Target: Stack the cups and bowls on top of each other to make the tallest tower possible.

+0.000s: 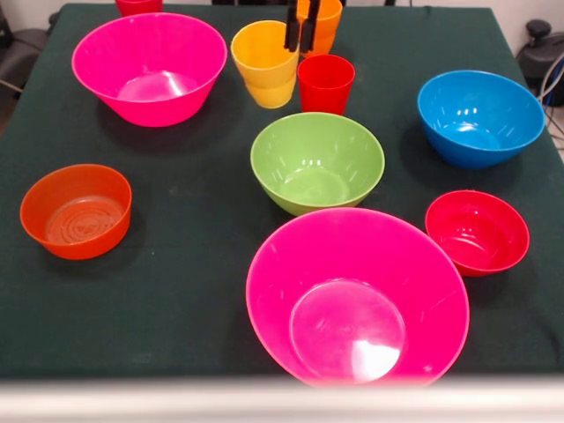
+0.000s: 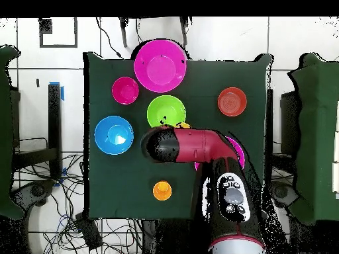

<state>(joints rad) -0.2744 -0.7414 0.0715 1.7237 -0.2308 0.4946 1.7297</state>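
Note:
My gripper [image 1: 300,35] hangs from the top edge, in front of the yellow cup's [image 1: 264,63] right rim and the orange cup [image 1: 324,19]. The red cup [image 1: 325,84] stands just right of the yellow one. The lime-green bowl [image 1: 317,161] sits mid-table. One hot-pink bowl [image 1: 148,66] is at the back left and the other [image 1: 357,295] at the front. The blue bowl [image 1: 480,116] is right, the small red bowl [image 1: 477,231] below it, and the translucent orange bowl [image 1: 77,211] left. The yellow cup sits inside another yellow one, so a tower shows. Overhead, my arm [image 2: 189,145] hides the gripper.
All of it sits on a dark green tablecloth [image 1: 176,291]. A red object [image 1: 138,5] is cut off by the top edge behind the back pink bowl. Overhead, cables [image 2: 66,225] lie on the floor beside the table.

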